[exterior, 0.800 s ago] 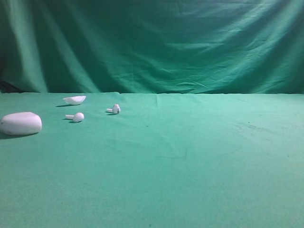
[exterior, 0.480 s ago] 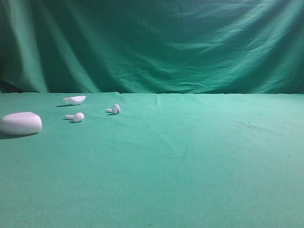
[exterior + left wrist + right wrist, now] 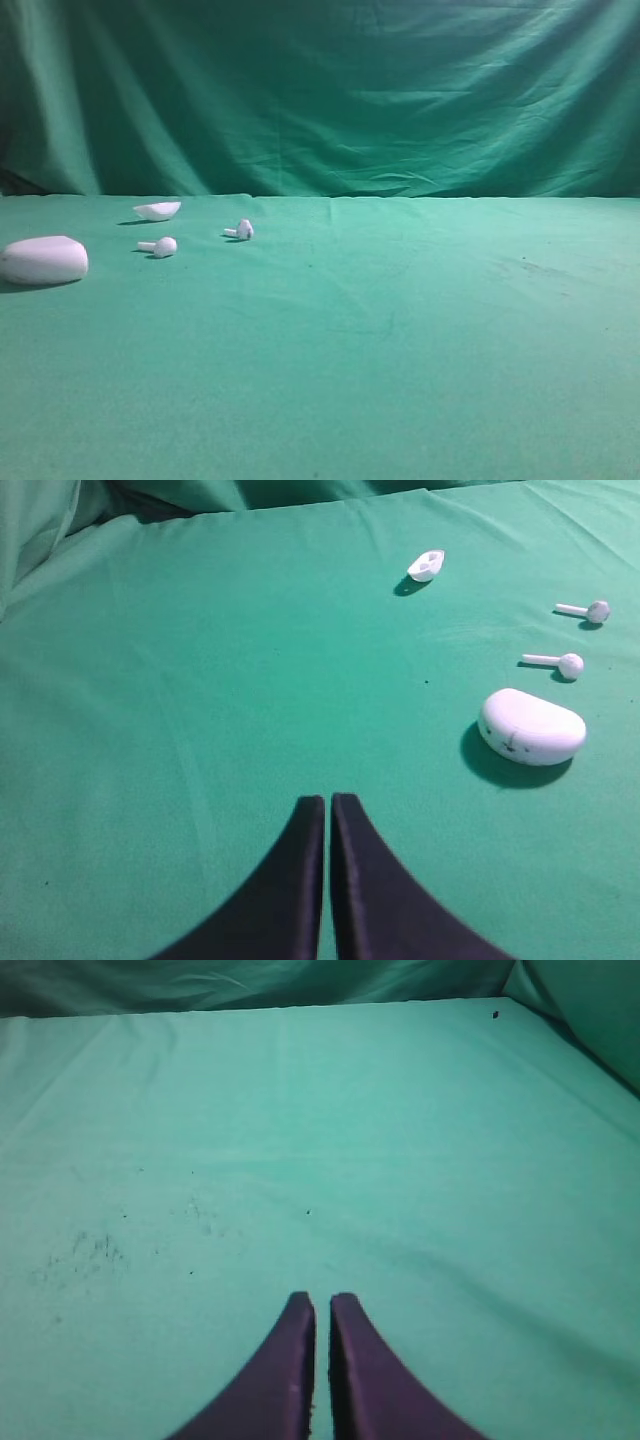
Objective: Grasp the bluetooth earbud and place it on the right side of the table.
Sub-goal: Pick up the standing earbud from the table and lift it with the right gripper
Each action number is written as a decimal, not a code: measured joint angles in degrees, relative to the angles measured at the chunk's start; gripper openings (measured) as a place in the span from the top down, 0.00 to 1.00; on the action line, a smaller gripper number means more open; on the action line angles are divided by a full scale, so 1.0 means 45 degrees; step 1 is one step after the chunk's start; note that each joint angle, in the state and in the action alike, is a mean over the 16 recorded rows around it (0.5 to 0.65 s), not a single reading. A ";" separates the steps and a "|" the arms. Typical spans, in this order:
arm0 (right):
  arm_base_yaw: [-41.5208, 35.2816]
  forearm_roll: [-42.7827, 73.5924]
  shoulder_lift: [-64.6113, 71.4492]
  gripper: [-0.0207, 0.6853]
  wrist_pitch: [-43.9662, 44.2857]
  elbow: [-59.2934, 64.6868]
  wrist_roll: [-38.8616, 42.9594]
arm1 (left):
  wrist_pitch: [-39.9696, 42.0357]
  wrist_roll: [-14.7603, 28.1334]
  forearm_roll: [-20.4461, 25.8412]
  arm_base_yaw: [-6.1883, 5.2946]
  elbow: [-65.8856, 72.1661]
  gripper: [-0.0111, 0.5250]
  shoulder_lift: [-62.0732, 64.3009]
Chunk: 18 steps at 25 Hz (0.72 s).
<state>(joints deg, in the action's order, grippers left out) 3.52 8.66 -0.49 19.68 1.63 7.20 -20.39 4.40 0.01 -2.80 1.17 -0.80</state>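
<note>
The bluetooth earbud [image 3: 242, 230], tiny and white with dark specks on its head, lies on the green cloth table [image 3: 400, 330] at the back left. It also shows in the left wrist view [image 3: 587, 610] at the far right. Its twin earbud [image 3: 160, 246] with a plain head lies just left of it, also seen by the left wrist [image 3: 558, 663]. My left gripper [image 3: 327, 800] is shut and empty, well short of the earbuds. My right gripper [image 3: 320, 1300] is shut and empty over bare cloth. Neither gripper shows in the exterior view.
A large white oval case [image 3: 43, 260] lies at the far left, also in the left wrist view [image 3: 532, 727]. A small white shell-like piece [image 3: 158, 210] lies behind the earbuds, also in the left wrist view [image 3: 427, 565]. A green curtain [image 3: 320, 90] hangs behind.
</note>
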 joint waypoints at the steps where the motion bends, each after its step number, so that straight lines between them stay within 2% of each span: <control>1: 0.0000 0.0021 0.0000 0.90 -0.0342 0.0001 0.0023 | 0.0000 0.0000 0.0000 0.0000 0.0000 0.98 0.0000; 11: 0.0000 0.0163 0.0310 0.90 -0.4595 -0.0265 0.0295 | 0.0000 0.0000 0.0003 0.0000 0.0000 0.98 0.0000; 14: 0.0000 0.0116 0.0984 0.90 -0.4831 -0.0818 0.0387 | 0.0000 0.0000 0.0004 0.0000 0.0000 0.98 0.0000; 18: 0.0000 0.0029 0.2598 0.90 -0.3733 -0.1992 0.0430 | 0.0000 0.0000 0.0007 0.0000 0.0000 0.98 0.0000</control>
<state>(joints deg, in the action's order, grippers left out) 3.52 8.79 11.20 2.88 -7.33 9.14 -20.39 4.40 0.04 -2.80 1.17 -0.80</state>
